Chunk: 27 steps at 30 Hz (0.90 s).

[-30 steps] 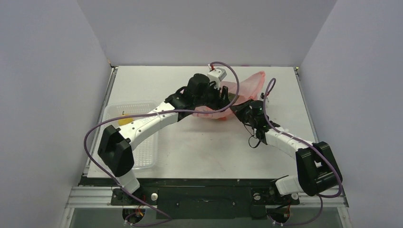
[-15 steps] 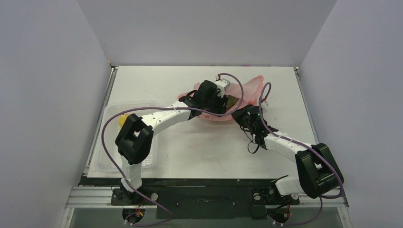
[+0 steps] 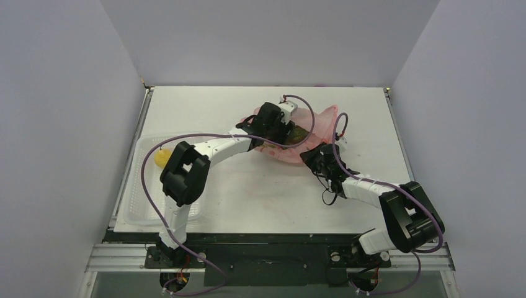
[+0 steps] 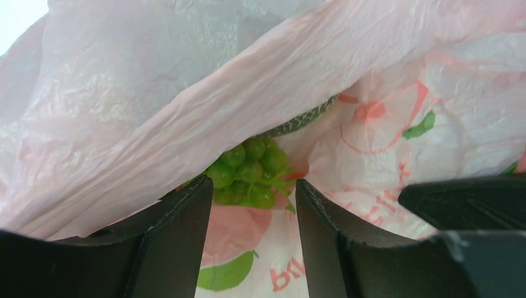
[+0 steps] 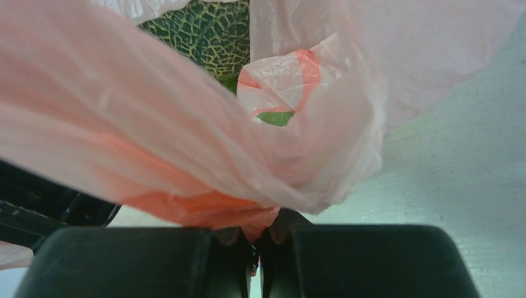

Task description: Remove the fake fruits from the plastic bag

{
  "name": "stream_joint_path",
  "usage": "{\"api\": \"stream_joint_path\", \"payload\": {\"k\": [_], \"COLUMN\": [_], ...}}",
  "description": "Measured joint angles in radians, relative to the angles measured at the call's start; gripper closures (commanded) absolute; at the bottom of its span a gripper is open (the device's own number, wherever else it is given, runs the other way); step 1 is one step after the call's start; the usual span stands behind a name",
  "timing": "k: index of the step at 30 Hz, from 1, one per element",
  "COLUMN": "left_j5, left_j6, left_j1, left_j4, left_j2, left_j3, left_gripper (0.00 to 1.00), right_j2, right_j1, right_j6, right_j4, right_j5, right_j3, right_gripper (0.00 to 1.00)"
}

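Reaching deeper now, our left gripper [image 4: 253, 189] stands parted before the mid-frame grape bunch [image 4: 248, 171]; we should straddle it squarely while our right gripper [image 5: 255, 242] pinches the plastic bag [image 5: 186, 130] taut.

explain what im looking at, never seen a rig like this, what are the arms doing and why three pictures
Two black-and-white robot arms, left and right, are bolted at the near edge of a white table. The wide picture comes from a fixed camera above and behind them. The two close-ups come from a camera on each wrist, so the dark shapes there are that arm's own fingers. On the table lie a crinkly pink plastic bag and, at the left, a clear plastic tray with a small yellow plastic fruit in it. The right tool is pinched shut on the bag's film. The left tool reaches into the bag, fingers apart around a light green plastic grape bunch; whether it grips is unclear.
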Motion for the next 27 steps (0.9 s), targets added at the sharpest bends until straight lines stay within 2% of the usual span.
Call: {"api": "stream_joint_path", "payload": {"k": [9, 16, 27], "left_j5": [-0.029, -0.068, -0.011], "left_j6": [0.105, 0.241, 0.330], "left_j1": [-0.002, -0.001, 0.021], "left_j4": [0.034, 0.034, 0.027], "left_j2": [0.082, 0.111, 0.203], "left_j3": [0.069, 0.077, 0.156], "left_gripper": [0.46, 0.41, 0.37], "right_j2": [0.007, 0.010, 0.032], "right_j1": [0.034, 0.066, 0.104], "right_j6": [-0.023, -0.040, -0.075], "right_j4": [0.007, 0.006, -0.010], "right_j5": [0.001, 0.006, 0.029], "right_j3": [-0.002, -0.002, 0.009], "right_gripper": [1.00, 1.00, 1.00]}}
